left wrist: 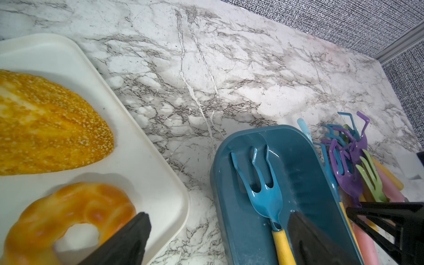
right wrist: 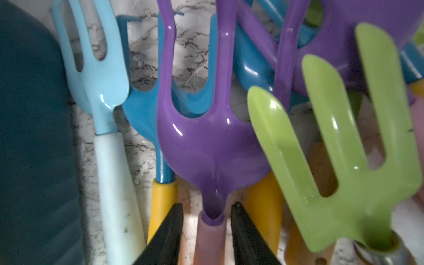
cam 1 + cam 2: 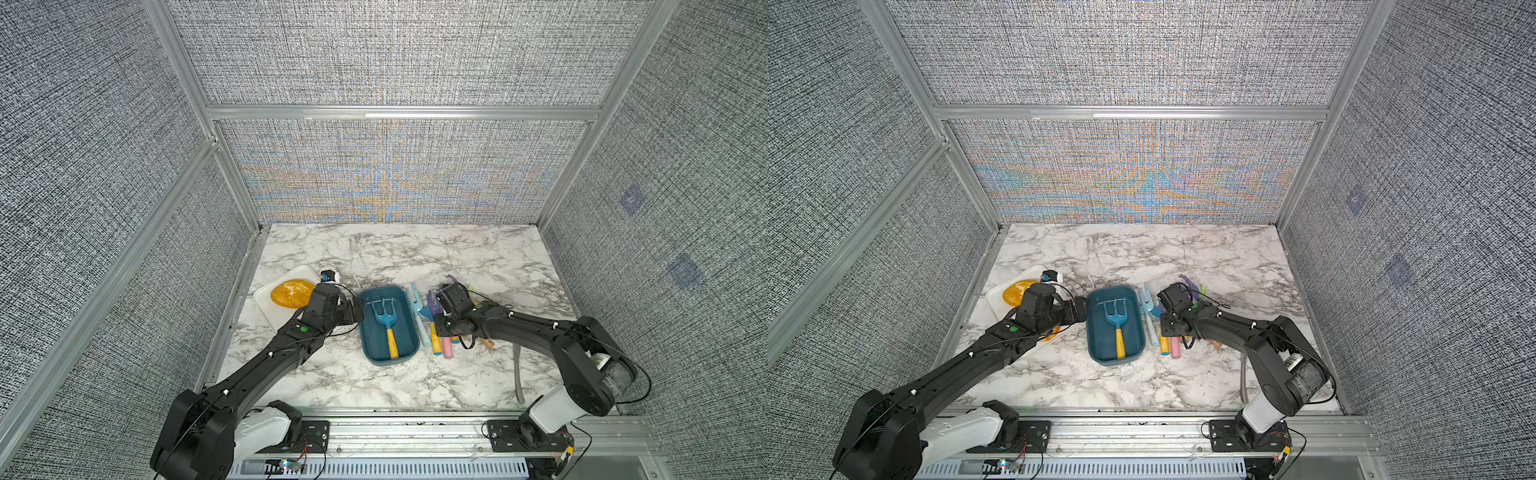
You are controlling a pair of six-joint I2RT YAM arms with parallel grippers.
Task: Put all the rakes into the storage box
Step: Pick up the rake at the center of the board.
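- Marble-pattern worktop (image 3: 415,257) carried everything, with grey fabric walls on 3 sides.
- 2 black arms reached in from the near edge: left arm (image 3: 270,357) toward the tray, right arm (image 3: 532,328) over the pile of rakes.
- White tray (image 3: 291,274) sat at the left of the worktop, apart from the box.
- Storage box (image 3: 376,340), dark teal, sat mid-worktop between the 2 arms; seen in both top views (image 3: 1100,345).
- Pile of loose rakes (image 3: 436,332) lay on the worktop just beside the box, on its right.
- Seeded orange loaf (image 3: 291,294) rested in the tray.
- Blue rake (image 3: 384,322) with yellow handle lay flat inside the storage box, its 3 tines toward the far wall.
- Purple rake (image 2: 206,142) lay on top of the pile, between a light blue rake (image 2: 98,80) and a green rake (image 2: 344,183).
- Ring-shaped pastry (image 1: 68,206) sat in the tray near the loaf.
- Left jaws: spread wide and empty, 1 finger over the tray, the other over the box.
- Right jaws: narrow, 1 finger on each side of the purple rake's pink handle just below its head. Could not tell whether they pressed on it.
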